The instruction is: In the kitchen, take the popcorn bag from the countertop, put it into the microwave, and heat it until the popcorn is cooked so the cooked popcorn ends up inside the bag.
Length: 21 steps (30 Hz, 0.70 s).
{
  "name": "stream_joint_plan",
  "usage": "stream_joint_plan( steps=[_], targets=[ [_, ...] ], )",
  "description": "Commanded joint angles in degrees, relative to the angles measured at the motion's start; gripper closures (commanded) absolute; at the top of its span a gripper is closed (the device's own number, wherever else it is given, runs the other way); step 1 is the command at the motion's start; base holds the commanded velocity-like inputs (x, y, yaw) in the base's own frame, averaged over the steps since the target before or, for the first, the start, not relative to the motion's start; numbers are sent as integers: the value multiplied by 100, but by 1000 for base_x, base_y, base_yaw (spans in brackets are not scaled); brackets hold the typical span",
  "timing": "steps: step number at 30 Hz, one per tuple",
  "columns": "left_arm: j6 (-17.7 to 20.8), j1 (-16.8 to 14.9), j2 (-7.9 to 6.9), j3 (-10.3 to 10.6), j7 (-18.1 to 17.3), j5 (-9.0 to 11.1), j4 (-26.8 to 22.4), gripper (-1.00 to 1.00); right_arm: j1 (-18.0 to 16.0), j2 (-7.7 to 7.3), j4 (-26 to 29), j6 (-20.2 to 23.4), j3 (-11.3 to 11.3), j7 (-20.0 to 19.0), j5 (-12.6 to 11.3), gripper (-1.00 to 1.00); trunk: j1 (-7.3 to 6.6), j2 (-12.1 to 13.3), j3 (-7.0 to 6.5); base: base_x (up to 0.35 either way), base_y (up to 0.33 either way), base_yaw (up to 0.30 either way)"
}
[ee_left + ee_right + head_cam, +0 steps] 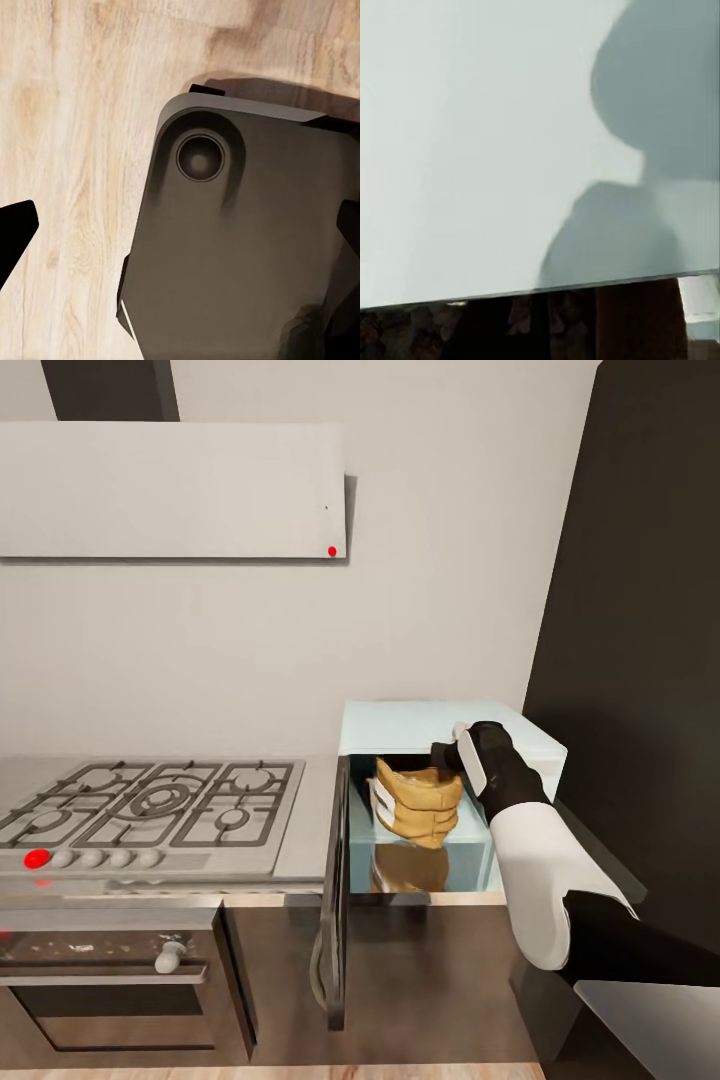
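The pale mint microwave [400, 725] stands on the grey countertop [305, 830], its dark door [335, 890] swung wide open and seen edge-on. The mustard-tan popcorn bag [415, 805] sits inside the cavity with its white label toward the door, mirrored in the glossy floor. My right gripper [443, 755] reaches in from the right and is shut on the bag's rolled rim. In the right wrist view the mint outer top [472, 150] lies close, with the crumpled bag [405, 334] along one edge. My left gripper [180, 225] hangs open above the wood floor, black fingertips [15, 232] spread wide.
A steel gas hob [150, 805] with a red knob [37, 857] lies left of the microwave, with a built-in oven [100, 980] beneath it. A range hood [170, 490] hangs above. A tall dark cabinet [640, 610] walls the right side. The robot's dark base [240, 247] lies under the left gripper.
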<state>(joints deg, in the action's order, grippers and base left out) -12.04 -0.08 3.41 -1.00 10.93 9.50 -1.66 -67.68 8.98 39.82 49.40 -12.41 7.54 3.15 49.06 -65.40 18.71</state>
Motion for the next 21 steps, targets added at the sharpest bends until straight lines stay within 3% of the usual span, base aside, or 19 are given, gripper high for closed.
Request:
stream_joint_plan(
  steps=[1,15,21],
  targets=[
    [-18,-1,2,-5,6,30,-1,-100,-9,5,17,-31,-20,-54,20,-100,0,-4,5,0,0,0],
    [-18,-1,3,-5,5,28,-1,-100,-9,-2,26,27,19,-100,74,-100,0,-4,5,-7,0,0],
    [-26,-1,2,-8,57,32,-1,-100,-9,-2,150,37,24,-103,77,-100,0,-4,5,-295,0,0]
  ],
)
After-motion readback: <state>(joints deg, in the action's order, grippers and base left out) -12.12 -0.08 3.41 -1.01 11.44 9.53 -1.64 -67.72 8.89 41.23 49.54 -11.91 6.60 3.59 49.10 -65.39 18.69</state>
